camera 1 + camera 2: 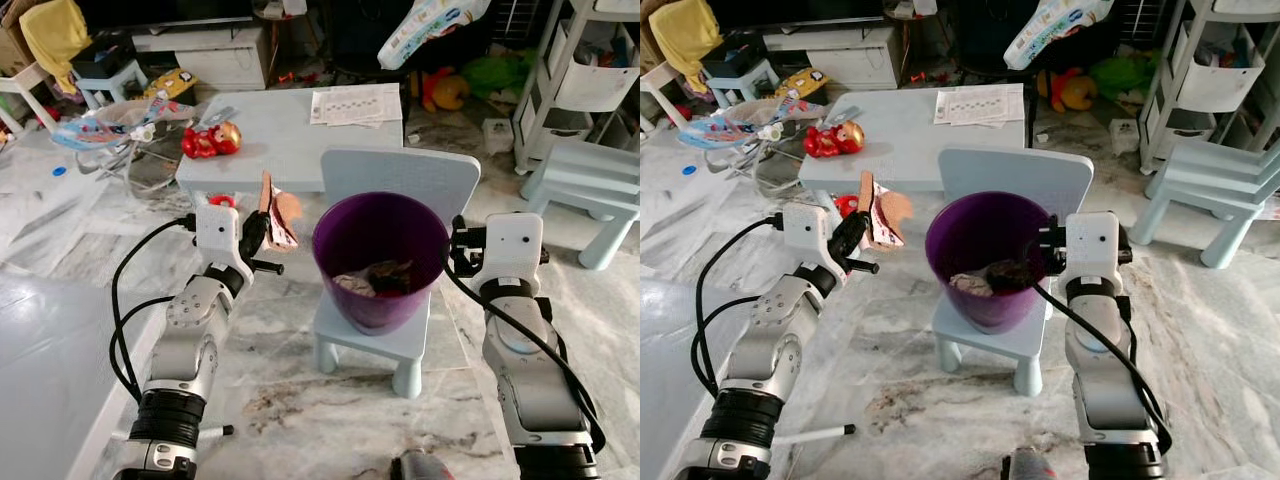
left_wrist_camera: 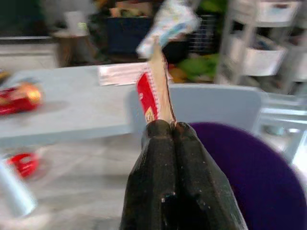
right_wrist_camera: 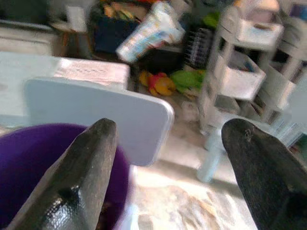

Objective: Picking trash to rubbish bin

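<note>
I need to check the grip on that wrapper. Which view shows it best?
The left wrist view: the left gripper is shut on the wrapper, which stands up from the fingertips. Both eye views show the wrapper from above, held beside the purple bin.

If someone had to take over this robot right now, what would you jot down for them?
Left pincer: shut on a crumpled wrapper, held up just left of the purple bin, not yet over it.
Right pincer: open, holding nothing, close beside the bin's right side.
The bin stands on a small pale-blue chair and already holds some crumpled trash.
Left to do: probably carry the wrapper over the rim and drop it in.
</note>
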